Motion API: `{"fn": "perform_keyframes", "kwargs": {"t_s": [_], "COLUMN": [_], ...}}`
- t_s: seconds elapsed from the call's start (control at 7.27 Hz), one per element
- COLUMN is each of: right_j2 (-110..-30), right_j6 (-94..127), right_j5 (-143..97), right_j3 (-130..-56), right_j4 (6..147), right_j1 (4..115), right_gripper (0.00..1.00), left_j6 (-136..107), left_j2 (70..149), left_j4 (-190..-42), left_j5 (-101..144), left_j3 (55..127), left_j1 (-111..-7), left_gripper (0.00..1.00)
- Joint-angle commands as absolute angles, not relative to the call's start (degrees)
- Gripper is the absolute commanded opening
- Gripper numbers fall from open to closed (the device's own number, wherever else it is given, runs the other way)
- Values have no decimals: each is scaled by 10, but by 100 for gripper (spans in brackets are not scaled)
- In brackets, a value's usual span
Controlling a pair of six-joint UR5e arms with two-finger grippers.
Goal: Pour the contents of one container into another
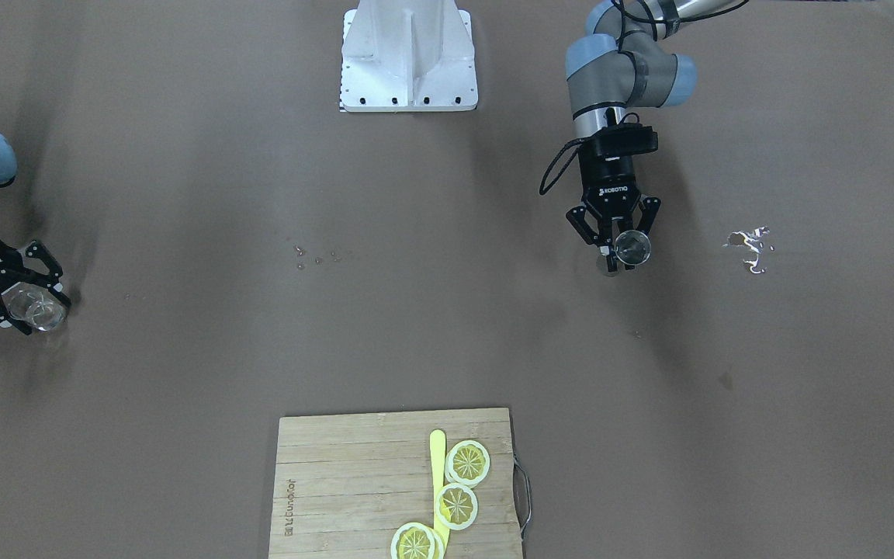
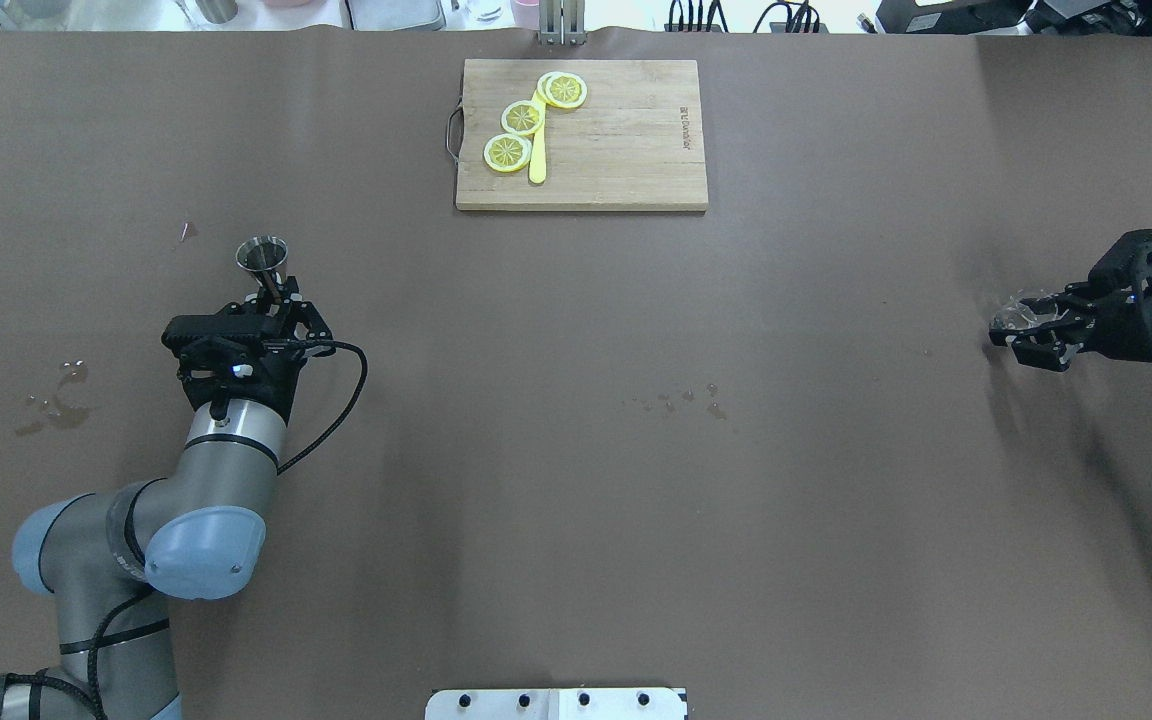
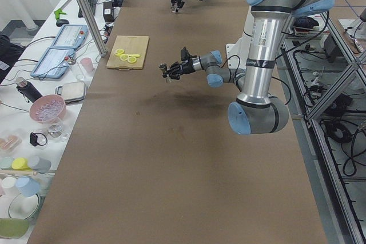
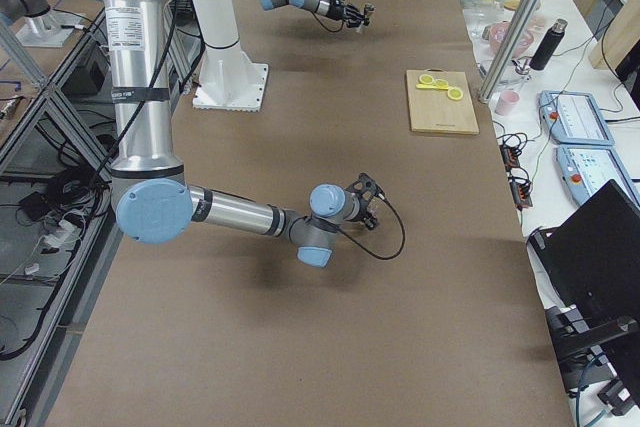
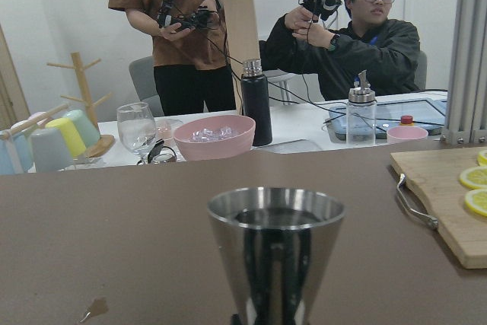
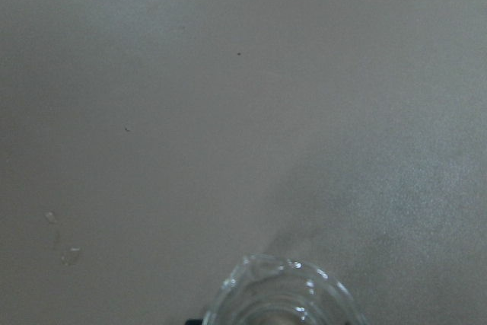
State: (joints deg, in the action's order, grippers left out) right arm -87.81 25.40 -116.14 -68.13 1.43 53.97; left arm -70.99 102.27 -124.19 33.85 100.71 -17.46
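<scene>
**The left arm holds a vessel and the right is closing on another, far from each other**

The left arm reaches forward from its elbow, with the wrist about level and the left tool [image 1: 619, 242] pointing away from the robot's base. Its fingers are closed around the narrow part of a steel jigger [image 2: 262, 254]. The jigger stands upright with the wide mouth up. In the exterior left view it hangs above the tabletop [image 2: 576, 450], with a shadow under it. In the left wrist view, dark liquid seems to lie inside the rim.

The right arm comes in from the robot's right edge of the tabletop. Its right tool [image 2: 1021, 330] points mostly downward and a little toward the middle. The fingers are closing around a clear glass [image 1: 34, 305] from both sides. The right wrist camera looks down on bare tabletop, and only the rim of the glass shows at the bottom edge. I cannot tell if something is in the glass.

The two vessels are well apart, near opposite ends. At the far edge, between them, lies a wooden cutting board [image 2: 626, 170] with three lemon slices [image 2: 522, 117]. Some small wet spots [image 2: 681, 400] are near the centre.
</scene>
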Motion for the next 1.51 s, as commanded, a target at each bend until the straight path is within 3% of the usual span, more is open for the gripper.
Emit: {"fn": "perform_keyframes", "kwargs": {"t_s": [0.0, 0.55, 1.1, 1.38], "right_j2": [-878, -878, -858, -841], "right_j6": [253, 246, 229, 146], "right_j5": [-1162, -1168, -1264, -1293], "right_j3": [-682, -688, -742, -877], "right_j4": [14, 15, 68, 281], "right_j1": [540, 540, 593, 616], "right_gripper": [49, 0, 0, 0], "left_j6": [-665, -559, -358, -290], "left_j2": [1048, 1109, 1161, 1170], "left_j4": [-1250, -1260, -1360, -1447], "left_j5": [358, 414, 521, 588], "left_j3": [1014, 1011, 994, 959], "left_j1": [-174, -159, -163, -168], "left_gripper": [0, 0, 0, 0]}}
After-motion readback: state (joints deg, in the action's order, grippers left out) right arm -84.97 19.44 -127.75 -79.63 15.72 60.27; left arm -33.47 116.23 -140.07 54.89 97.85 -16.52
